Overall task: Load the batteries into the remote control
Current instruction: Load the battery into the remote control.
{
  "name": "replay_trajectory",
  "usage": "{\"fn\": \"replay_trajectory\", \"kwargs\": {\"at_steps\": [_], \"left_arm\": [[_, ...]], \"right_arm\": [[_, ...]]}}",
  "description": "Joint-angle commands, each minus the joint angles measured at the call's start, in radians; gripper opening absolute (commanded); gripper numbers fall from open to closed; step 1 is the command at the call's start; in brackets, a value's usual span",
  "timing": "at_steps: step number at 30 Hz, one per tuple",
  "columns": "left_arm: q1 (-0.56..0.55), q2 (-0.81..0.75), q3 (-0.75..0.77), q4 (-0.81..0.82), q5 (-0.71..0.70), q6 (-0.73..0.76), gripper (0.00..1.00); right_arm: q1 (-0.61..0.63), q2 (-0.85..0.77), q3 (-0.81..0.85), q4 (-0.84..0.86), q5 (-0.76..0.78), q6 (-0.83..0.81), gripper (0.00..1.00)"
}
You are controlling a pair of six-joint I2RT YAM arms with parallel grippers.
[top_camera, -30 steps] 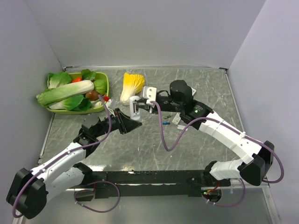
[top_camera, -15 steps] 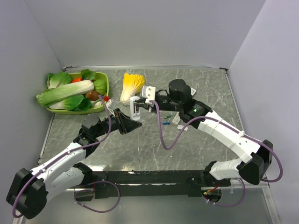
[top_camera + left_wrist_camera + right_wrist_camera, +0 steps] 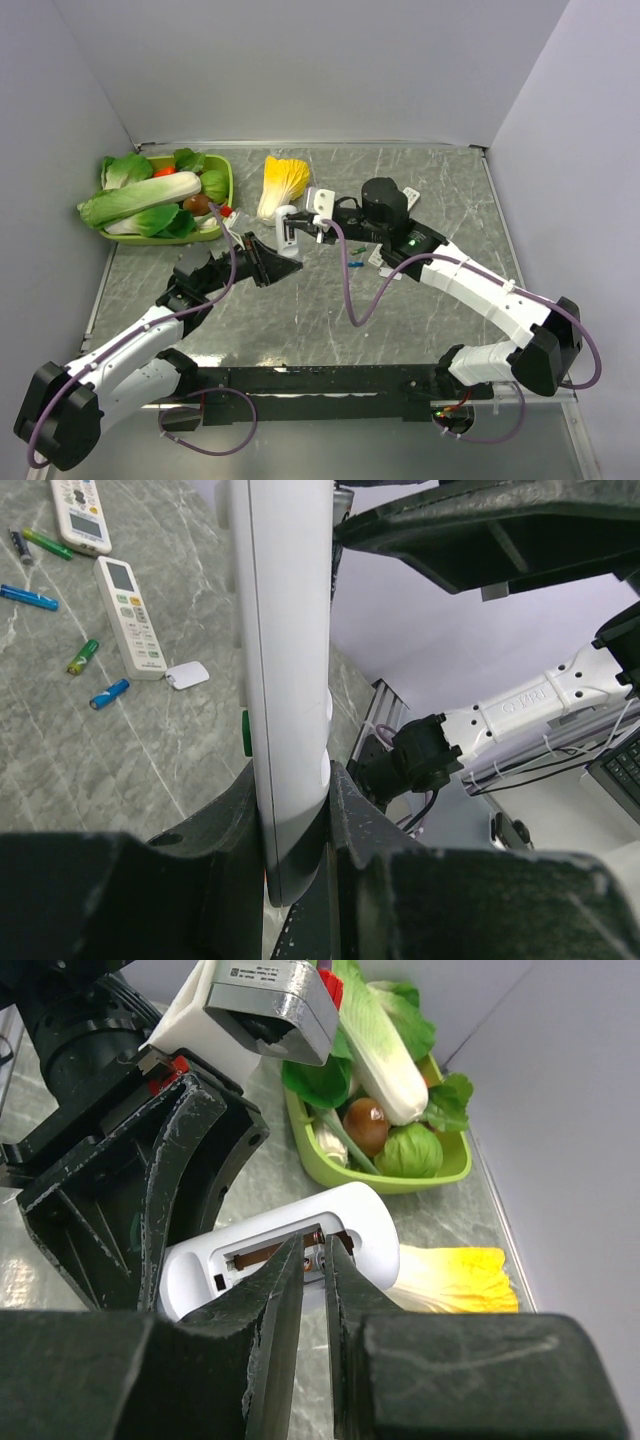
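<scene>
Step in hand: seating a cell.
- Left gripper point(image 3: 292, 785) is clamped on the remote control point(image 3: 285, 630), holding it on end.
- Right gripper point(image 3: 314, 1250) sits at the open bay, fingers nearly together. Whether they pinch a battery cannot be told.
- One reddish battery point(image 3: 262, 1254) lies in the bay.

Next move probably calls for fine alignment with the free slot.

Only the left wrist view shows the spare batteries point(image 3: 28, 597) on the table point(image 3: 120, 770) up close. Only the right wrist view shows the bay up close.

The remote point(image 3: 288, 228) stood mid-table, its lower end in the left gripper point(image 3: 284, 256). The right gripper point(image 3: 313, 1252) sat at its upper end, perhaps touching. Behind lay a cabbage point(image 3: 282, 182), with a tray point(image 3: 229, 186) to the cabbage's left. 2 spare remotes point(image 3: 130, 615) and batteries point(image 3: 83, 656) lay to the right.
</scene>
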Motion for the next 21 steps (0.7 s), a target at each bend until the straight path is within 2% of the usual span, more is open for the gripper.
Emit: {"fn": "replay_trajectory", "kwargs": {"at_steps": [1,14,21], "left_arm": [[0.010,-0.064,0.033,0.222,0.054,-0.016,0.01],[0.020,-0.093,0.059,0.262,0.105,-0.045,0.01],[0.022,-0.107,0.059,0.253,0.110,-0.045,0.01]], "right_arm": [[-0.002,0.011,-0.100,0.004,0.015,0.019,0.20],[0.000,0.019,-0.325,0.303,0.224,-0.024,0.33],[0.006,0.016,-0.344,0.331,0.298,-0.056,0.44]]}}
